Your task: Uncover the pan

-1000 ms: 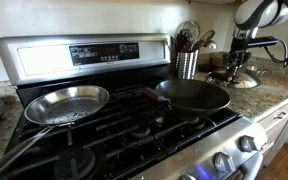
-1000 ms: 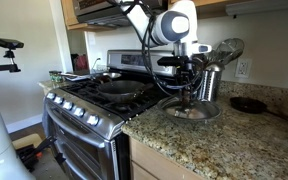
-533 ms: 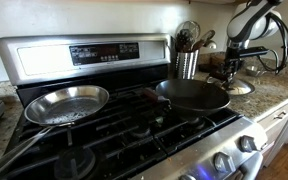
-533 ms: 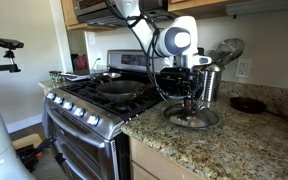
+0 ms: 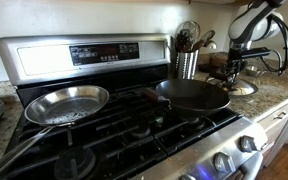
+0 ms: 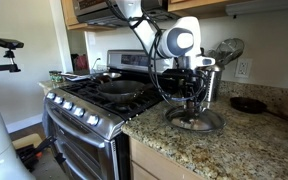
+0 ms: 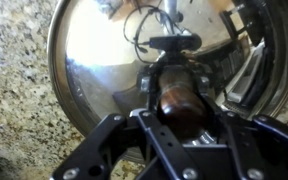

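The black pan (image 5: 192, 95) sits uncovered on the stove's burner, and also shows in an exterior view (image 6: 117, 88). The round silvery metal lid (image 6: 194, 118) lies flat on the granite counter beside the stove; it also shows in an exterior view (image 5: 241, 89) and fills the wrist view (image 7: 94, 50). My gripper (image 6: 191, 100) stands right over the lid. In the wrist view its fingers (image 7: 182, 105) are closed round the lid's dark knob (image 7: 182, 95).
A shiny steel frying pan (image 5: 66, 103) sits on another burner. A metal utensil holder (image 5: 187, 62) stands at the back of the counter next to the lid. A small dark dish (image 6: 249, 104) lies further along the counter. The stove knobs line the front edge.
A second ago the lid hung a little above the counter in my gripper. It has come down onto the counter and was still moving in the last half second.
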Action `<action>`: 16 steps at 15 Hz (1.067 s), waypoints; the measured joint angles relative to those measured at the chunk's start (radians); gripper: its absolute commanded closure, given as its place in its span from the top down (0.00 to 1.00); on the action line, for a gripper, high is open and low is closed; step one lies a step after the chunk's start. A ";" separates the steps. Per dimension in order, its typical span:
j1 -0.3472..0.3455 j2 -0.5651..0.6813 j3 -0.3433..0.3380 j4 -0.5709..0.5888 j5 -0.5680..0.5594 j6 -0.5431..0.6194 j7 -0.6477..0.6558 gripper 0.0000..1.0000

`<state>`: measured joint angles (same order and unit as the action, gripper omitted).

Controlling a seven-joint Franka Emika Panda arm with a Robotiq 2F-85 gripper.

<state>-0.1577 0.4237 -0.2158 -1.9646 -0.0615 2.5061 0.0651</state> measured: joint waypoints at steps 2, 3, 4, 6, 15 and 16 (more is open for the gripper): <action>0.000 -0.001 -0.006 -0.008 -0.003 0.000 0.000 0.20; 0.000 -0.002 -0.007 -0.015 -0.003 0.000 -0.001 0.20; 0.000 -0.006 -0.006 -0.023 -0.003 0.003 -0.003 0.20; 0.000 -0.019 -0.002 -0.045 -0.004 0.017 -0.010 0.20; 0.001 -0.112 -0.008 -0.134 -0.103 0.040 -0.026 0.98; 0.000 -0.129 -0.008 -0.135 -0.100 0.031 -0.036 1.00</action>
<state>-0.1575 0.2946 -0.2236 -2.0991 -0.1616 2.5372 0.0294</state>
